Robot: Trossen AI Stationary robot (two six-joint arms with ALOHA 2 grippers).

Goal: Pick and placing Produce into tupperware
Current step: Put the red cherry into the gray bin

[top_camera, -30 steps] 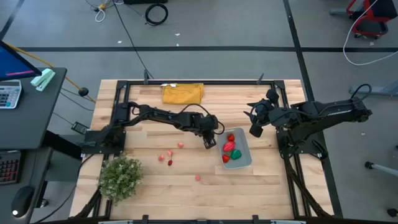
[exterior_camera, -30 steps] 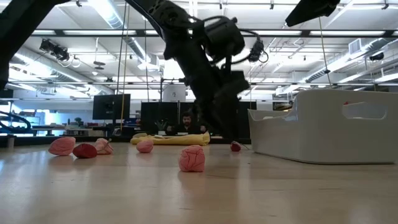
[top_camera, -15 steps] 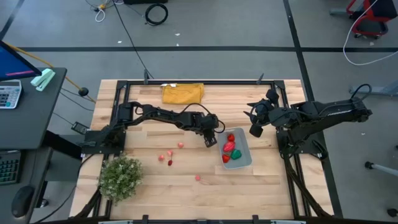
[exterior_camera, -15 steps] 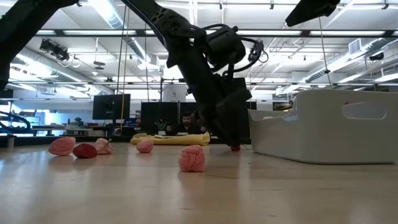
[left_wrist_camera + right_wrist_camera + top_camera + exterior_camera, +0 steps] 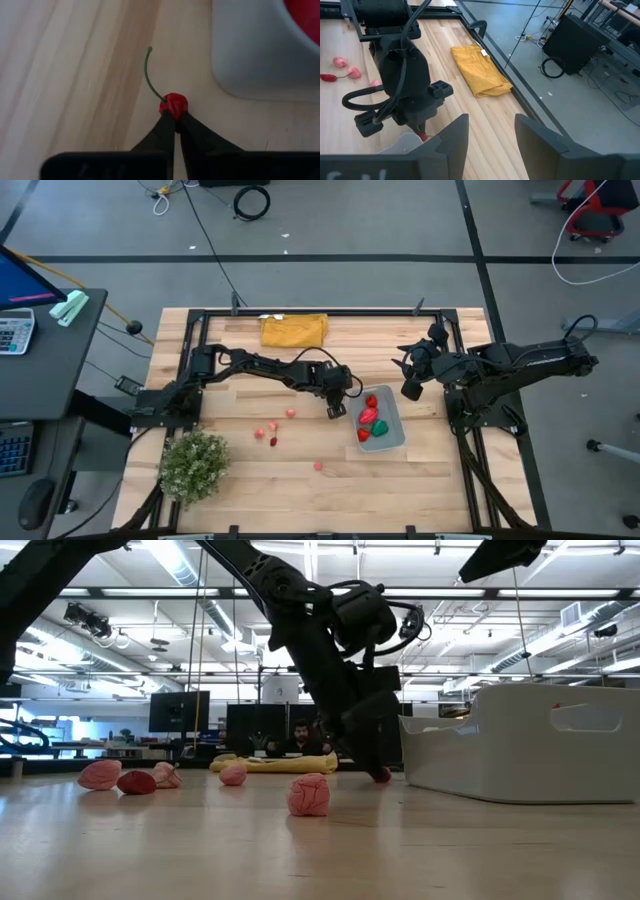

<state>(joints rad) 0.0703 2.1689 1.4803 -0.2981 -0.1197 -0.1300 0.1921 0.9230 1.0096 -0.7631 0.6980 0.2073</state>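
Barely shifted left gripper (image 5: 172,122), pinched on cherry (image 5: 174,104), tupperware (image 5: 250,60) partly cropped.

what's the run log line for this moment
left pincer: shut on cherry, on table beside tupperware | right pincer: open, waiting off to the side | loose produce: still on table

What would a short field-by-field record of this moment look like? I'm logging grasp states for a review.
left gripper: shut on the cherry, at table level beside the tupperware
cherry: red, green stem, on the wood just outside the container's wall
right gripper: open, above the table's right side, waiting
in tupperware: red pieces and one green piece
loose produce: pink and red pieces on the table
other items: yellow cloth, plant
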